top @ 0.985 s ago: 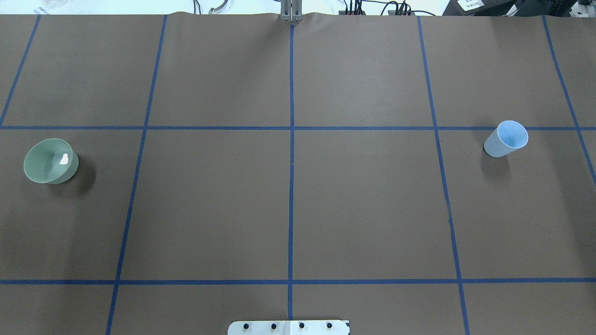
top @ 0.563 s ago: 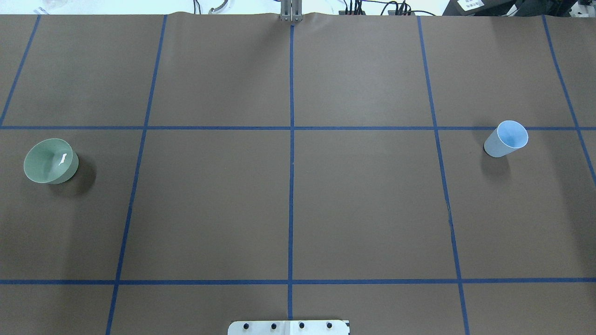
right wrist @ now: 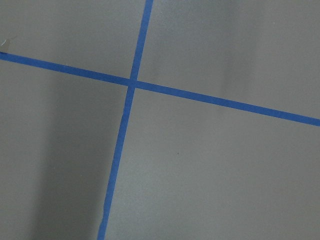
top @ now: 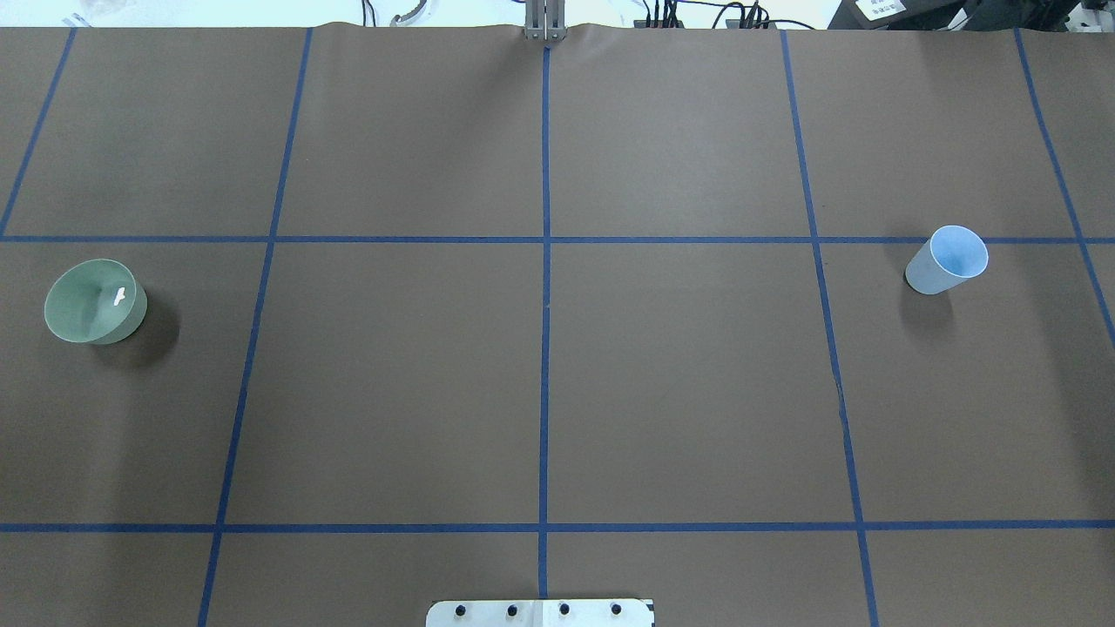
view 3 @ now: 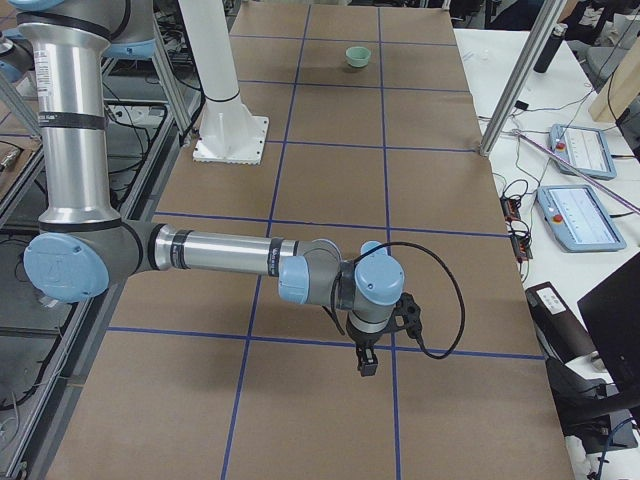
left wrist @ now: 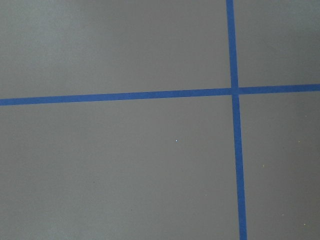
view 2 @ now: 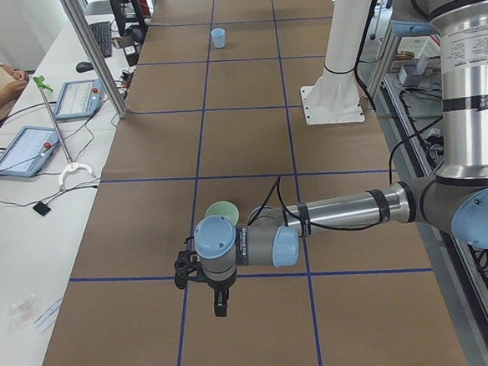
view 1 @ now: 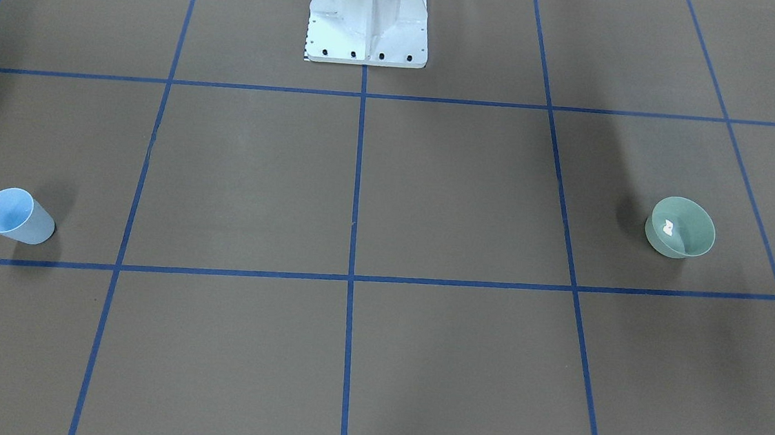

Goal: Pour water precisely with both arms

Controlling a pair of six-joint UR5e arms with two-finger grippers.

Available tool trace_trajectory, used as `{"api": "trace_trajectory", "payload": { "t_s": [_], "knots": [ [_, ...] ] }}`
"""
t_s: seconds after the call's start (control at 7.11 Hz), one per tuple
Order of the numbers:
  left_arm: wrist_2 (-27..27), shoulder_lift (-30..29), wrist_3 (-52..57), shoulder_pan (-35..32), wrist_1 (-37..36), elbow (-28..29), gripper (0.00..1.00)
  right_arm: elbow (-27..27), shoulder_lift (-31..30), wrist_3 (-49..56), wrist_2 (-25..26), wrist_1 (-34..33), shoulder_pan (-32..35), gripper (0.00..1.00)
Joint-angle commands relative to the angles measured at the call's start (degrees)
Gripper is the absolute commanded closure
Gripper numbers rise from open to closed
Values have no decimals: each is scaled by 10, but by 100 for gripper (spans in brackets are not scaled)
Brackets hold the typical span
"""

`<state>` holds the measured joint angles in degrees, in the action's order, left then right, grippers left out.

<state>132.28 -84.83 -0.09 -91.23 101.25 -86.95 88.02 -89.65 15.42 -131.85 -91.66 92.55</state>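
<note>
Our left arm hovers at the counter's left edge, the green bowl just inward of it. Our right arm hovers at the right edge, nearer the blue cup. We cannot tell the state of either arm's jaws.

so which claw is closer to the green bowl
Left. The left claw hangs near the green bowl, at its end of the table. The right claw hangs at the opposite end, far from it.

The right arm stretches across the table, gripper pointing down; a bowl sits well apart.
</note>
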Motion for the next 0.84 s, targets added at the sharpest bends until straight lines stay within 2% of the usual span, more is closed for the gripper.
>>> {"api": "trace_trajectory", "payload": {
  "t_s": [0.0,0.7],
  "knots": [
    [0,10,2,0,0,-1,0,2,1,-1,-2,0,0,0],
    [0,10,2,0,0,-21,0,-1,-7,0,-1,0,0,0]
  ]
}}
